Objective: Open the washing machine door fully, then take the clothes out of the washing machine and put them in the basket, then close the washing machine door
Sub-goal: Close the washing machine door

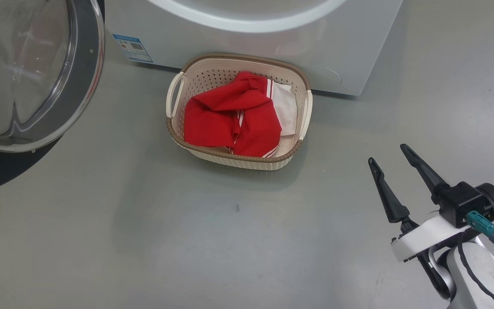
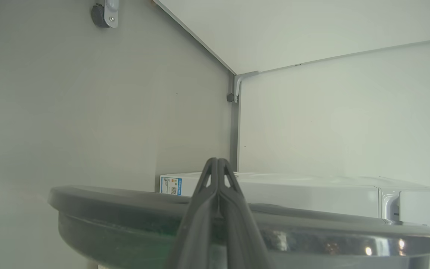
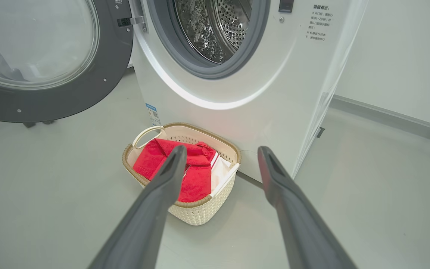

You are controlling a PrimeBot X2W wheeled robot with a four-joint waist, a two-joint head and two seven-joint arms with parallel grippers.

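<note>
Two dark fingers of the right pincer (image 1: 387,153) are standing spread wide and gripping nothing, hovering above the grey floor (image 1: 101,240) at the near right, well apart from the basket (image 1: 238,163). The basket is sitting on the floor just in front of the washing machine (image 1: 358,43), with its far rim close to the machine's white front. The clothes (image 1: 230,120) are lying inside it, red striped fabric piled against a white cloth (image 1: 287,107) at the basket's right side. Beyond, the machine's steel drum (image 3: 215,30) is showing through the open mouth, and a blue label sticker (image 1: 133,48) is sitting at the lower left corner of the front. The washing machine door (image 1: 82,86) is hanging swung open on the machine's left. The left pincer (image 2: 217,161) is clenched, fingers pressed together, pointing across the door's black rim; whether it is touching the rim is unclear.
</note>
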